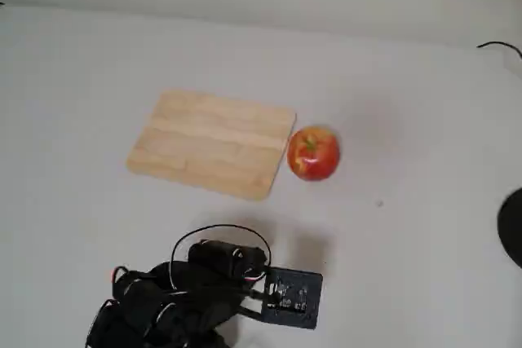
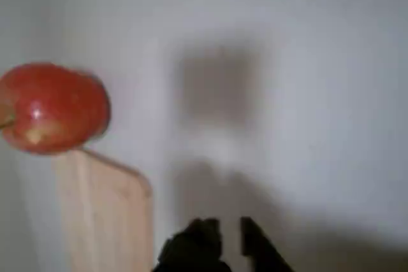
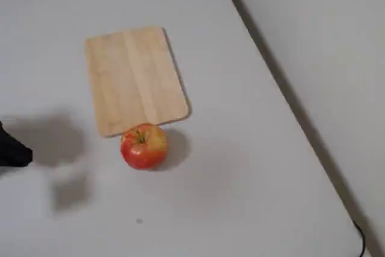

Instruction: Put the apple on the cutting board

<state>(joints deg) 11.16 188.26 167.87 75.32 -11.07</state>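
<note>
Currently the apple point(image 1: 313, 153) sits on the white tabletop point(image 1: 408, 103), right against the short edge of the cutting board point(image 1: 210, 143), not on it. In the wrist view the fingers point(image 2: 207, 237) hang nearly closed, empty, well apart from the apple point(image 2: 53, 107).

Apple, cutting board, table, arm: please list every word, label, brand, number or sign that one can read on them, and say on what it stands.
None can be read. The apple, cutting board and table bear no visible text. The arm's small board shows only blurred marks, too small to read.
</note>
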